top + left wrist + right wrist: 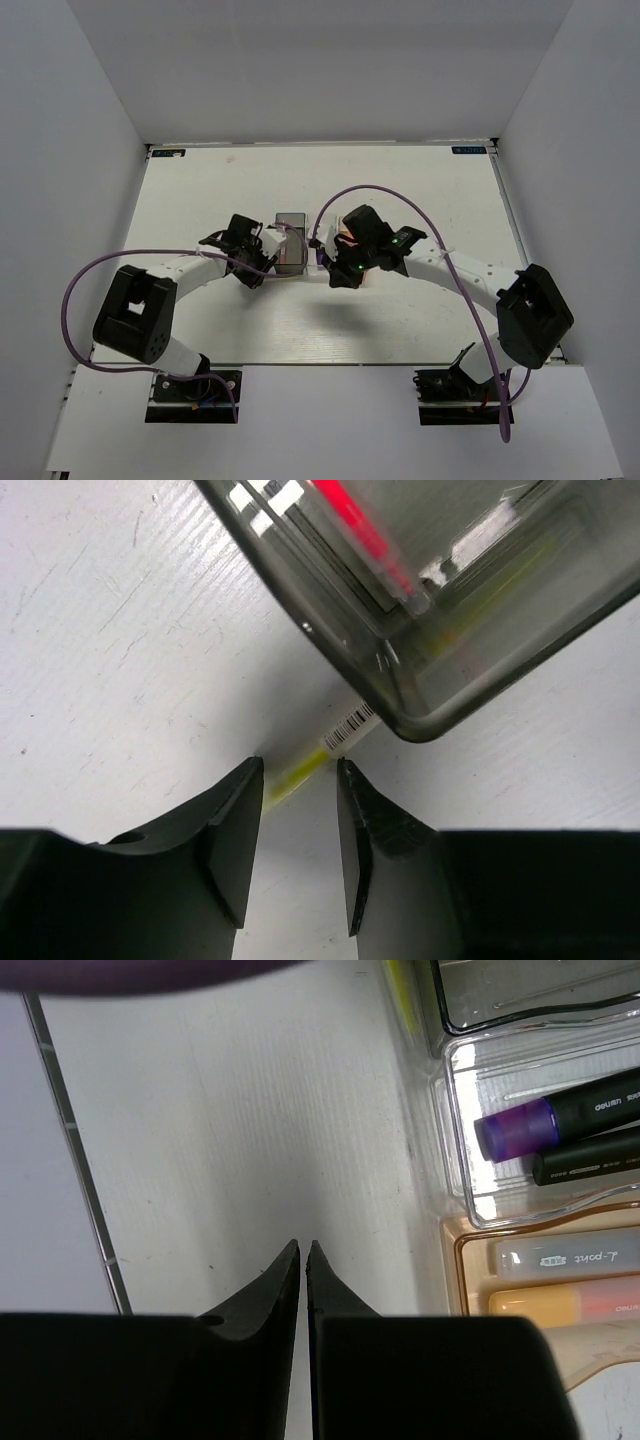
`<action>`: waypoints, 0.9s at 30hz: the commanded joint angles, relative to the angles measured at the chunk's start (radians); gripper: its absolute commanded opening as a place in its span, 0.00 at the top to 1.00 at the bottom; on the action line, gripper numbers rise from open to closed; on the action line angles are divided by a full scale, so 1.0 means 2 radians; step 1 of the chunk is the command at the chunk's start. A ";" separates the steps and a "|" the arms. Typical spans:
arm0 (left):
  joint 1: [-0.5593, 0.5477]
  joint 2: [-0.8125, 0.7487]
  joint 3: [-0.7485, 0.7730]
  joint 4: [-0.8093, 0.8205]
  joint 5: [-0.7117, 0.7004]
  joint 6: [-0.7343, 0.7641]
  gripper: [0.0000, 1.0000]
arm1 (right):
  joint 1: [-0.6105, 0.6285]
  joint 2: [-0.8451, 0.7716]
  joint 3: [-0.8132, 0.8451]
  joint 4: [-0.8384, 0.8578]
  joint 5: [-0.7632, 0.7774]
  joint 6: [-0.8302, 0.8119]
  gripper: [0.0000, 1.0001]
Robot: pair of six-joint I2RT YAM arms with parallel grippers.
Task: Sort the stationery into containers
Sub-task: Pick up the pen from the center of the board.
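Note:
A thin yellow pen (345, 730) with a barcode label lies on the table, one end tucked under the corner of the smoky grey bin (540, 660). Its free end sits between the tips of my left gripper (300, 762), whose jaws stand apart on either side of it. Inside the grey bin lies a pink pen (360, 525). My right gripper (303, 1244) is shut and empty over bare table beside the bins. The clear bin (455, 1140) holds a purple-capped highlighter (515, 1128) and another black one (590, 1160). The orange-tan bin (460, 1260) holds a pale highlighter (565, 1258).
The row of bins (292, 230) sits mid-table between both grippers (265, 265) (338, 272). White walls enclose the table on three sides. A purple cable (380, 190) arcs over the right arm.

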 commanded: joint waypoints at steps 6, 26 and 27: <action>-0.024 -0.010 -0.033 -0.037 -0.050 -0.007 0.61 | -0.011 -0.033 0.016 -0.005 -0.022 0.012 0.91; -0.103 -0.069 -0.039 -0.132 -0.034 -0.028 1.00 | -0.029 -0.061 0.012 -0.006 -0.040 0.019 0.91; -0.112 -0.080 -0.036 -0.136 -0.033 -0.030 1.00 | -0.030 -0.061 0.013 -0.006 -0.041 0.018 0.91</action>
